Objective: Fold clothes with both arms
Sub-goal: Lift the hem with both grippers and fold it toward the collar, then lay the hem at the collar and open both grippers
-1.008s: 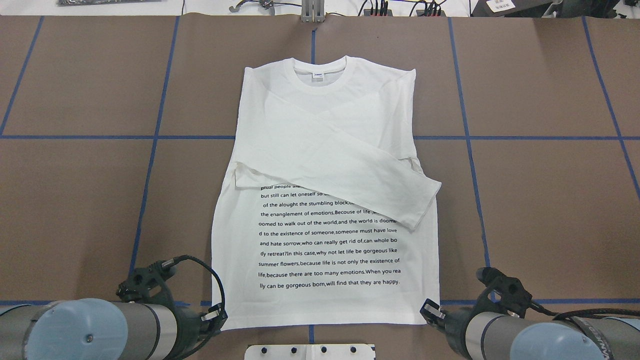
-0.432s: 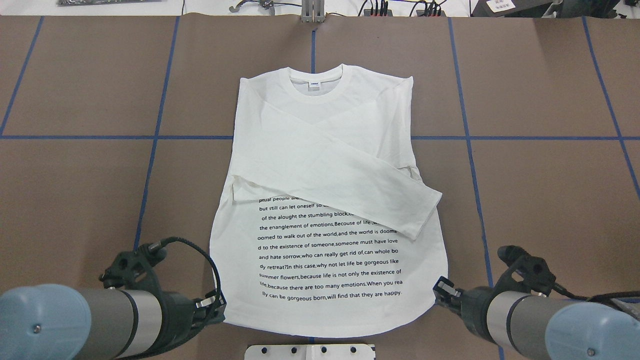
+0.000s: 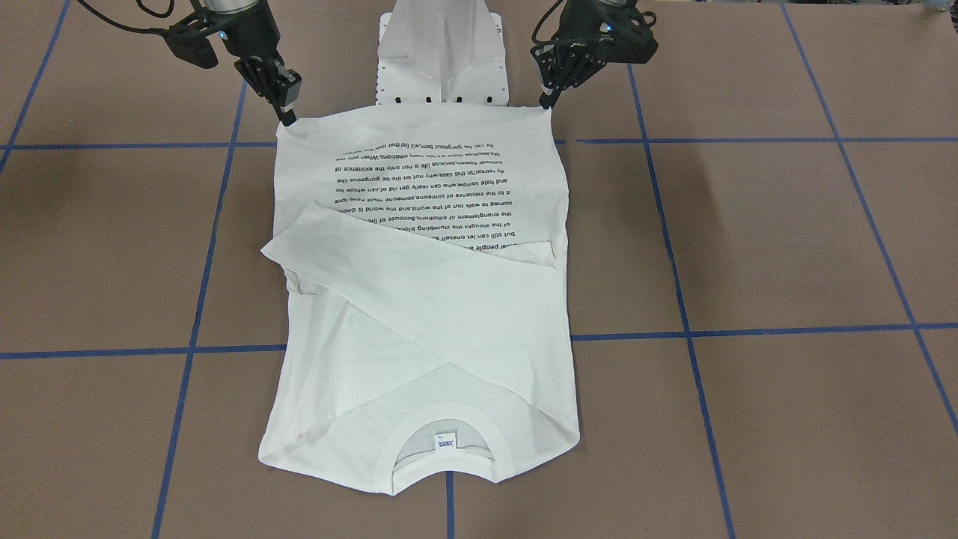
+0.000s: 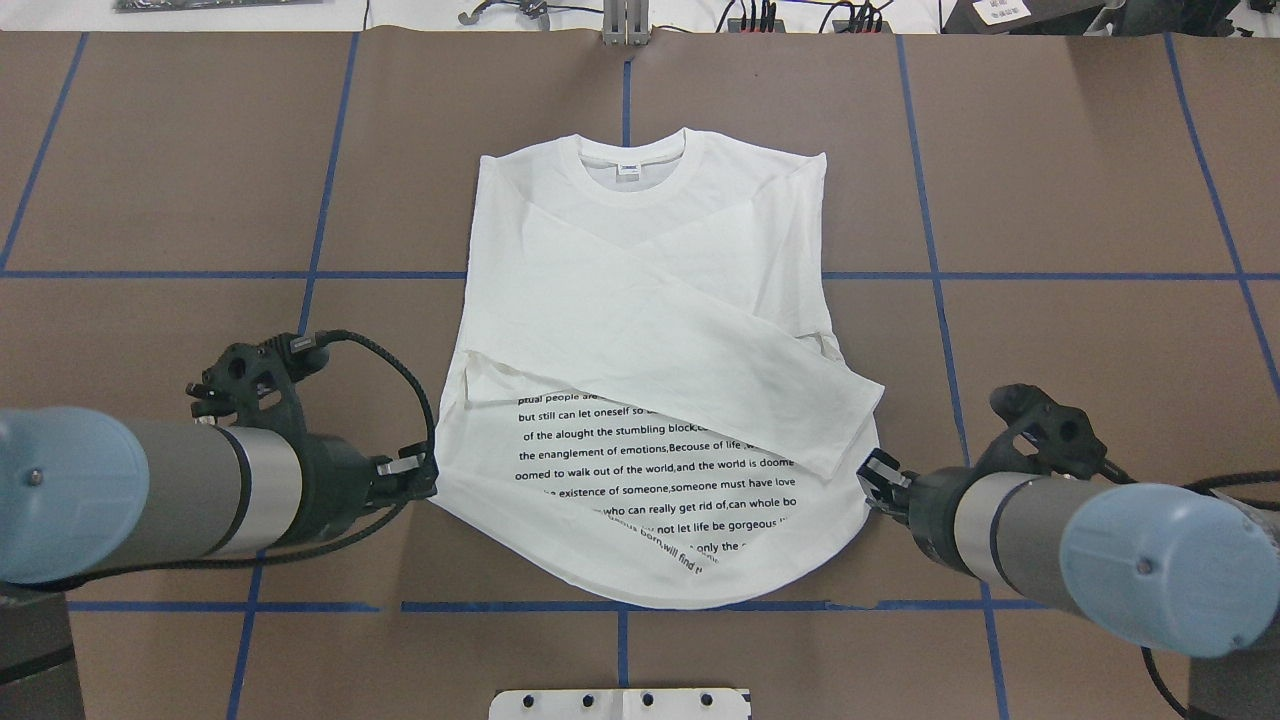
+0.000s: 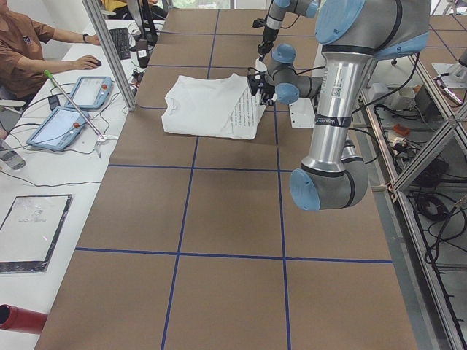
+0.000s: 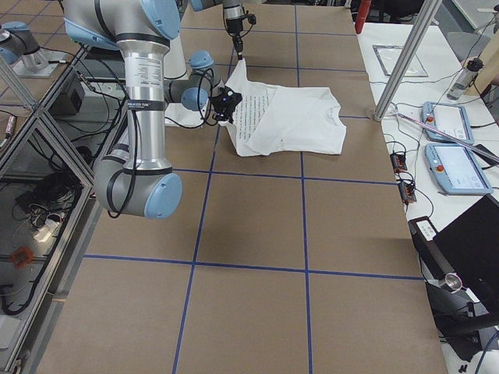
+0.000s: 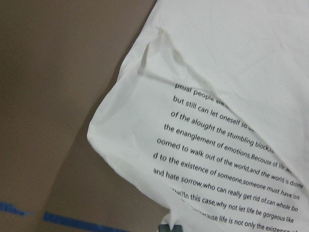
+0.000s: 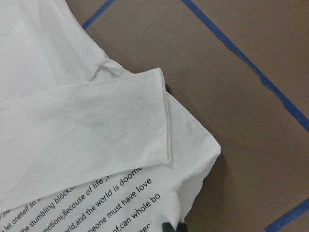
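Two matching arms, left arm [image 4: 180, 490] and right arm [image 4: 1010, 535]: silver-grey tubes, dark collars, light-blue joint caps [image 4: 50, 490] with small centre screw. Left gripper [image 4: 428, 482], right gripper [image 4: 868, 478]: black. Black braided cable [image 4: 405, 375] at left wrist. White base plate [image 4: 620, 705], four dark holes.

White T-shirt [image 4: 650, 300] with black text [image 4: 655, 467]; brown table [image 4: 1100, 150] gridded with blue tape [image 4: 1050, 275].

You have a wide brown surface [image 4: 1080, 180] here, maybe covered in paper, though that is hard to tell. Blue tape lines [image 4: 150, 274] cut it into big squares. A white shirt [image 4: 650, 250] lies in the middle, with both sleeves crossed over its chest. Its collar end lies flat at the far side; its near end is lifted off. A white plate [image 4: 620, 703] with small dark dots sits at the near edge.
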Robot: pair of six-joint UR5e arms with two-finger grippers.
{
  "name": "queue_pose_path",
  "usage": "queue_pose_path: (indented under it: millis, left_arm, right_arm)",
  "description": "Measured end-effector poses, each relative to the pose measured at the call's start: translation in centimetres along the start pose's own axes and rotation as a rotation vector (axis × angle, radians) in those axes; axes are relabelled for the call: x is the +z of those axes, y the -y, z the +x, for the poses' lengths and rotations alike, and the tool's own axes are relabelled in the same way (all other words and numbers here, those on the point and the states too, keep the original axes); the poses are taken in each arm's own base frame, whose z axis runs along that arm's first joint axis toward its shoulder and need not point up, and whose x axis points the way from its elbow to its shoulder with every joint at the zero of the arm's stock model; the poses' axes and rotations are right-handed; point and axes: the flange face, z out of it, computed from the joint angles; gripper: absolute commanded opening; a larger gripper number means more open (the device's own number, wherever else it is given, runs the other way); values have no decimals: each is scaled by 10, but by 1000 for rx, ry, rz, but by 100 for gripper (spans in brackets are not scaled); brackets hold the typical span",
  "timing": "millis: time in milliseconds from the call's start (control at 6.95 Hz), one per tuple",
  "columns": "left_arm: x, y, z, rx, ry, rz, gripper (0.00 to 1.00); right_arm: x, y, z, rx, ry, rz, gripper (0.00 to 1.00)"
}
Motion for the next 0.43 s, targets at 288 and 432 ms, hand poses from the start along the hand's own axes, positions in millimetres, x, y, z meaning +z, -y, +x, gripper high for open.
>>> queue_pose_path:
  millis: [288,432]
  left_arm:
    - [19,69,12,72,23,87,0]
    - [36,103,19,80,40,130,0]
  right_arm:
    - [14,38,-54,-44,-40,83,0]
    - [28,65,-73,-70,-65,116,0]
